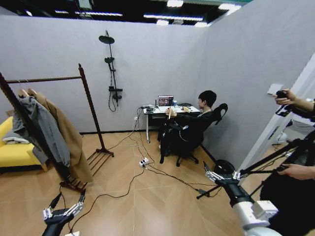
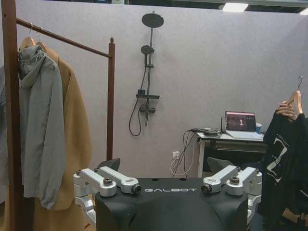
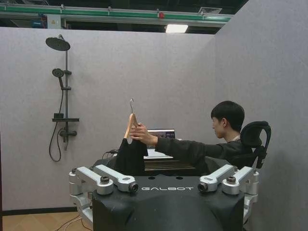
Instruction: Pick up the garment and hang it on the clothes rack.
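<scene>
A seated person's hand [image 3: 139,133] grips the light wooden hanger [image 3: 130,126] of the black T-shirt [image 3: 131,156], holding it up beside the desk [image 1: 160,111] — well apart from the clothes rack [image 1: 87,101]. On that rack's rail hang a grey jacket [image 1: 42,129] and a tan coat [image 1: 72,140]. The left gripper [image 1: 64,207] hovers low near the rack's base, fingers spread and empty; the right gripper [image 1: 222,175] — also spread, empty — is well apart from the rack, nearer the desk.
</scene>
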